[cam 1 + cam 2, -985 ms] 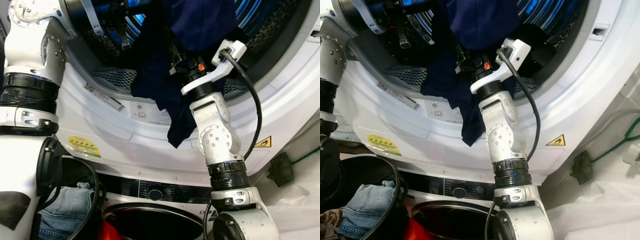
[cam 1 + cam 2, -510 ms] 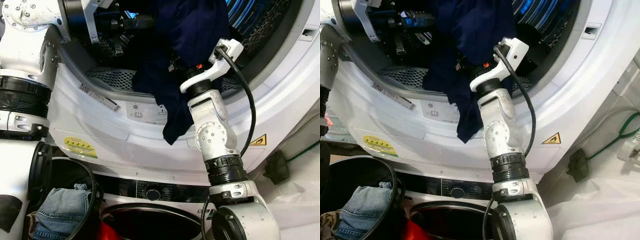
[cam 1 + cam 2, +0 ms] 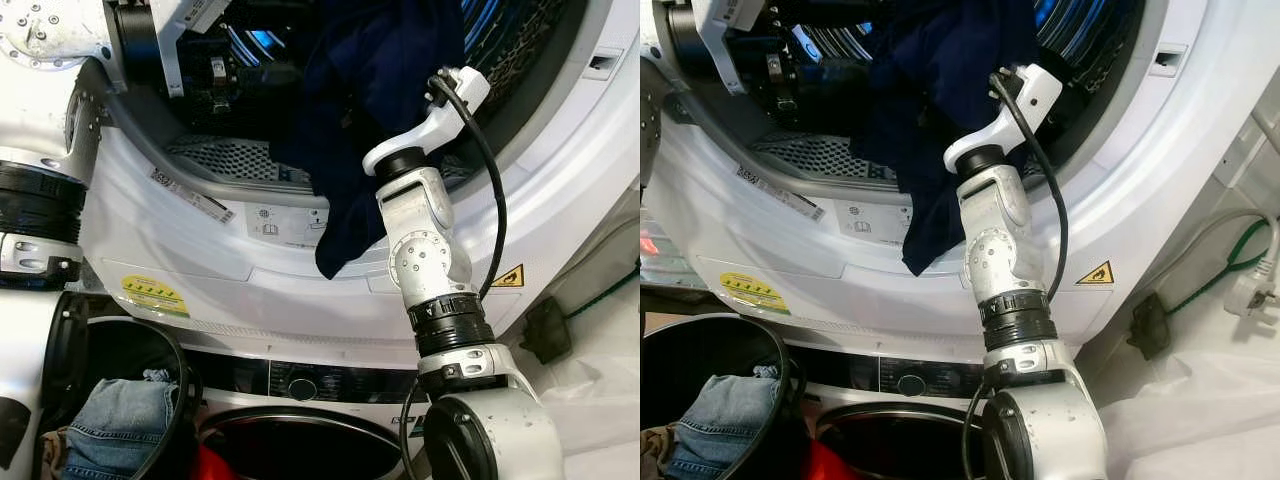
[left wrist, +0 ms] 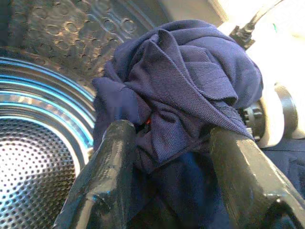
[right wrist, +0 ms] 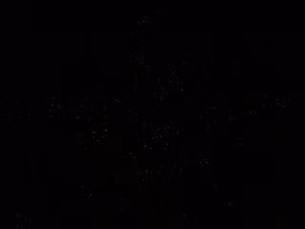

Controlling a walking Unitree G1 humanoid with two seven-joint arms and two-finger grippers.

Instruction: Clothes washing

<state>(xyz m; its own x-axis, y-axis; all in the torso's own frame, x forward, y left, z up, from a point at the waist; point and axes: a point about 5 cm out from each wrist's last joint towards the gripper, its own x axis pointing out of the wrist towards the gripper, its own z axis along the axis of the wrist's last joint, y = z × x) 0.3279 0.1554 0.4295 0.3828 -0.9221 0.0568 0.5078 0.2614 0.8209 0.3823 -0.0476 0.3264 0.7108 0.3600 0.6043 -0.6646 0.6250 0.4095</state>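
A dark navy garment (image 3: 372,90) is bunched over the end of my right arm (image 3: 418,150) in the mouth of the washer drum (image 3: 215,155). Its tail hangs down over the white door rim (image 3: 300,250). The cloth hides the right gripper, and the right wrist view is black. My left arm reaches into the drum from the upper left. In the left wrist view the left gripper (image 4: 171,131) is open, its two black fingers (image 4: 116,162) apart on either side of the bunched navy garment (image 4: 190,81), with the perforated steel drum wall (image 4: 43,95) behind.
A black laundry basket (image 3: 185,400) holding blue jeans (image 3: 125,420) stands at the lower left. Below the drum is a second machine with a round knob (image 3: 301,386). A plug and green cable (image 3: 1250,285) lie on white sheeting at the right.
My right arm has pushed deeper into the drum with the navy garment, whose cloth now covers the gripper. The hanging tail has risen slightly. The camera has also shifted.
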